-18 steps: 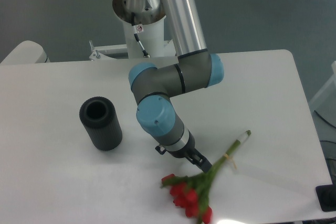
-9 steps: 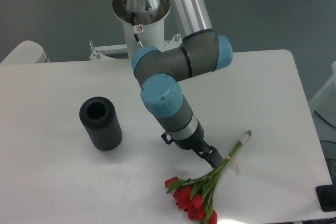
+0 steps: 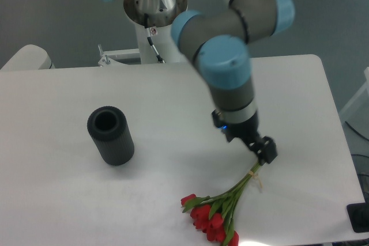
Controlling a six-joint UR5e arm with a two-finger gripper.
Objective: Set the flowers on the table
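Note:
The flowers point(image 3: 214, 222), a bunch of red tulips with green leaves, lie flat on the white table point(image 3: 57, 200) near its front edge. Their tied green stems run up and to the right. My gripper point(image 3: 266, 152) hangs over the upper end of those stems and hides the stem tips. Its dark fingers show only as one block from this angle, so I cannot see whether they are open or shut, or whether they touch the stems.
A black cylindrical vase point(image 3: 110, 135) stands upright on the left half of the table. The arm's base column point(image 3: 154, 10) rises behind the table's far edge. A dark object point(image 3: 360, 217) sits off the front right corner.
The arm has swung to the right, carrying the gripper from mid-stem to the stem end. The flowers shifted slightly a second ago and have lain still since.

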